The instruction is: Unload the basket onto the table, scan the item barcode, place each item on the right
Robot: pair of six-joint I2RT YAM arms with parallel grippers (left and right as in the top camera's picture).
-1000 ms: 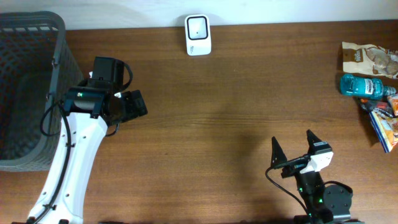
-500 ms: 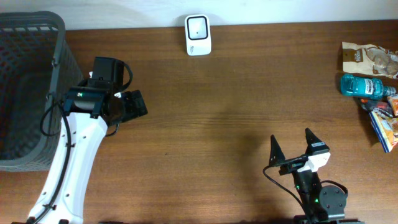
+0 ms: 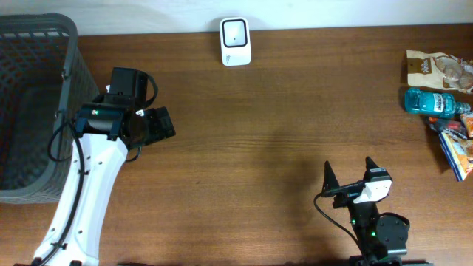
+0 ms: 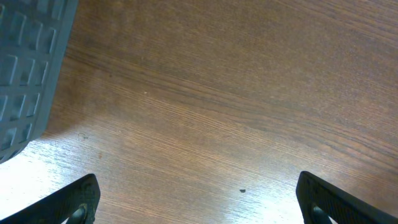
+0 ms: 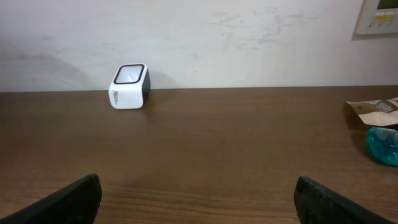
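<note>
1. The left tool [image 4: 199, 200] is spread wide and empty, hanging over bare tabletop [image 3: 244, 133] just beside the basket [image 3: 29, 111].
2. The right tool [image 3: 348, 170] is also spread wide and grasps nothing. It sits at the near edge, facing the scanner [image 3: 236, 41].
3. The scanner stands at the far edge, well apart from both tools.
4. The items lie at the right edge: a bag [image 3: 436, 70], a bottle [image 3: 432, 101] just beside it, then a packet [image 3: 457, 148]. Neither tool is near them.

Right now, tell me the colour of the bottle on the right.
Teal blue; the bottle shows best in the overhead view.
</note>
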